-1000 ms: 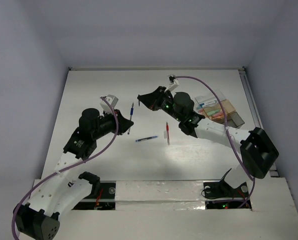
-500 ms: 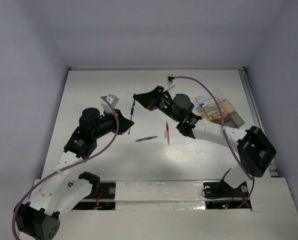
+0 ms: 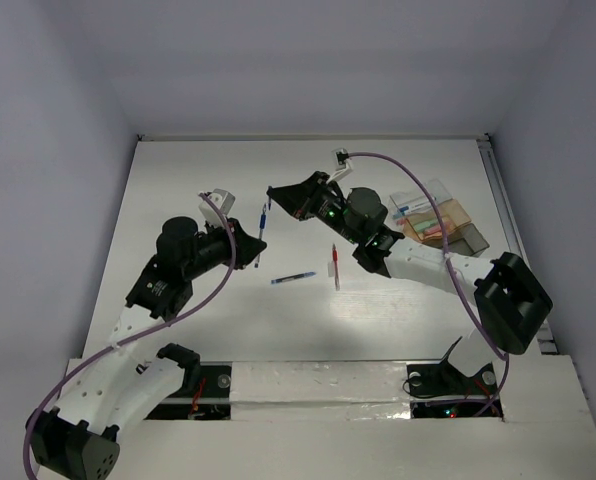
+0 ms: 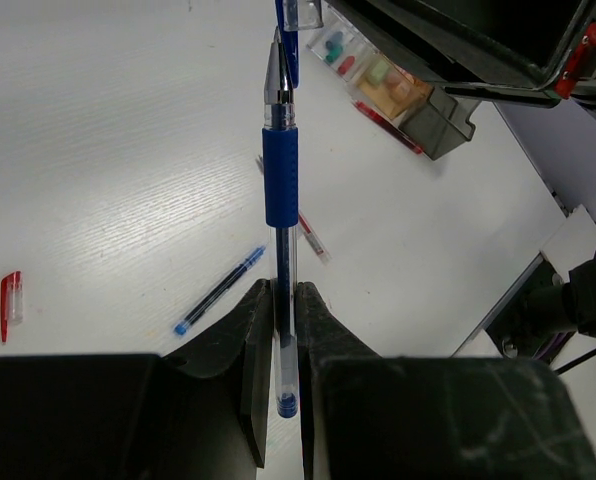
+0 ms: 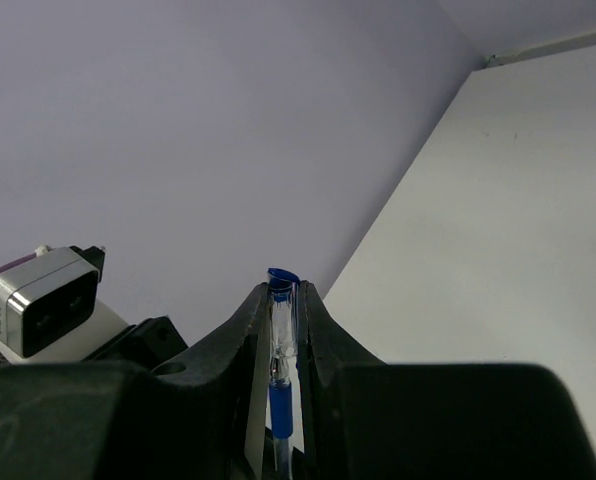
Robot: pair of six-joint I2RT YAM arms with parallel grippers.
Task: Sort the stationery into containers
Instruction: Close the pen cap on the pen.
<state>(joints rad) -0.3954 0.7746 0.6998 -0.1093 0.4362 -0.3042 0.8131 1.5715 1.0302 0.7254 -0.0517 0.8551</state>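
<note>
The blue pen (image 4: 281,190), clamped by its rear end in the left gripper (image 4: 283,295), was met at its tip by the right gripper (image 5: 283,300), pinching an apparent cap (image 5: 281,330), which had advanced within the last second, suggesting capping before delivery to the containers (image 3: 440,220) well behind it.

Mid-air centre: barred by left gripper (image 3: 259,243) and right gripper (image 3: 272,194), blue pen (image 3: 264,218) bridging them.
Table (image 3: 398,312) beneath: slim blue pen (image 3: 293,278), red pen (image 3: 335,266).
Right side: containers (image 3: 438,220).
Far strip: open.
</note>
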